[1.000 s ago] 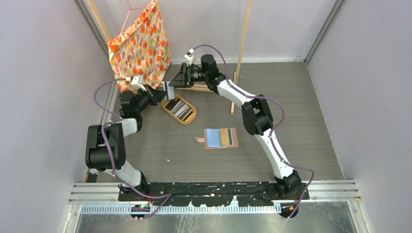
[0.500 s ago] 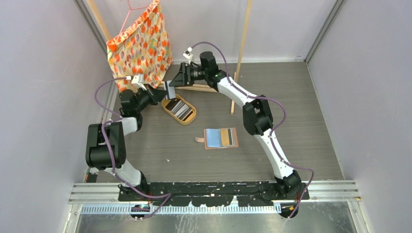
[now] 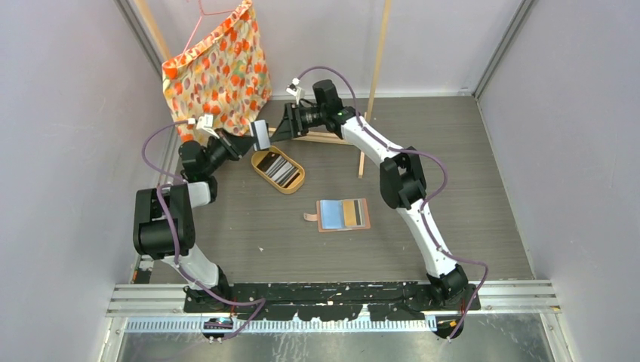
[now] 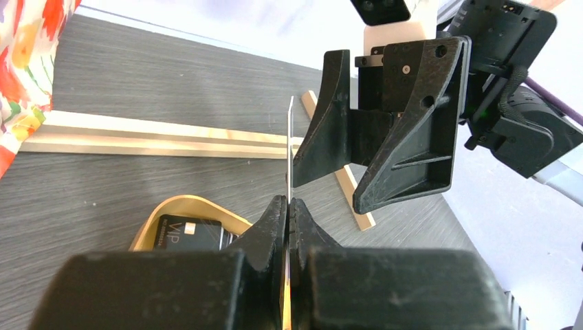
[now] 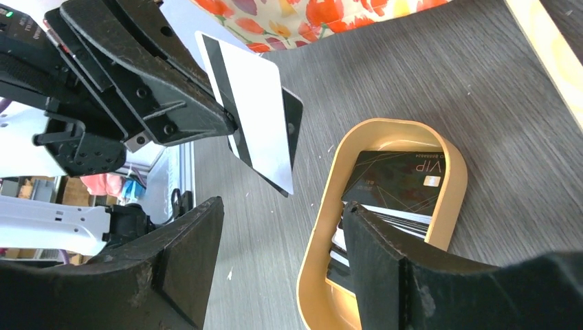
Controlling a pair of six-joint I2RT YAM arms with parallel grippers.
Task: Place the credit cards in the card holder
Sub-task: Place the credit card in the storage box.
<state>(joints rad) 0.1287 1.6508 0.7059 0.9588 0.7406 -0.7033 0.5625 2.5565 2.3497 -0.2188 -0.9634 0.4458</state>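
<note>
Above the tray (image 3: 299, 182) of credit cards (image 3: 278, 170), the left gripper (image 4: 287, 206) pinches one white card (image 5: 258, 124), close before the right gripper (image 5: 282, 214), whose jaws stand spread. The card holder (image 3: 343, 214) lies open, well apart.

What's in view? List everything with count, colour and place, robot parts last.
held card: one, white with black stripe, above the tray
tray cards: several, black and white, stacked in tray
tray: one, tan oval, left of centre
card holder: one, salmon-brown, open flat, table centre
cloth: one, orange patterned, hanging back left
wooden strips: several, pale, along the back
table: one, grey wood-grain
left gripper: one, black, shut on held card
right gripper: one, black, open, facing the held card
</note>
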